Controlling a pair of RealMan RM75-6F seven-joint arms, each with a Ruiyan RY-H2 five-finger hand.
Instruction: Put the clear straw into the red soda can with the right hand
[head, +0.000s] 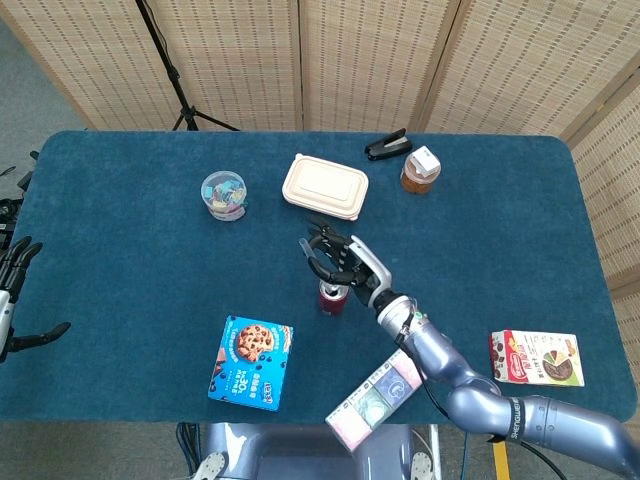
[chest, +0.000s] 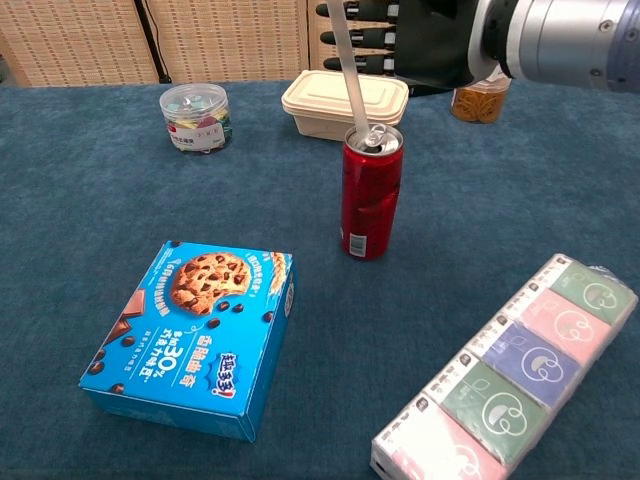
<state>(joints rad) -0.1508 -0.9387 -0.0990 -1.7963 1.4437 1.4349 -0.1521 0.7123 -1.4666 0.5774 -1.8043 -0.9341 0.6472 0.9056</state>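
The red soda can (chest: 370, 200) stands upright mid-table, also seen in the head view as the can (head: 331, 297). A clear straw (chest: 350, 75) slants from the top of the chest view down to the can's top opening, its lower end at the tab. My right hand (chest: 430, 40) hovers above and behind the can and holds the straw's upper part, its other fingers spread; the grip itself is cut off by the frame's top edge. In the head view the right hand (head: 345, 262) sits directly over the can. My left hand (head: 12, 290) rests open at the table's left edge.
A blue cookie box (chest: 190, 335) lies front left and a tissue pack (chest: 510, 375) front right. Behind the can are a beige lunch box (chest: 345, 100), a clip jar (chest: 195, 115) and a brown jar (chest: 480, 100). A snack packet (head: 535, 357) lies far right.
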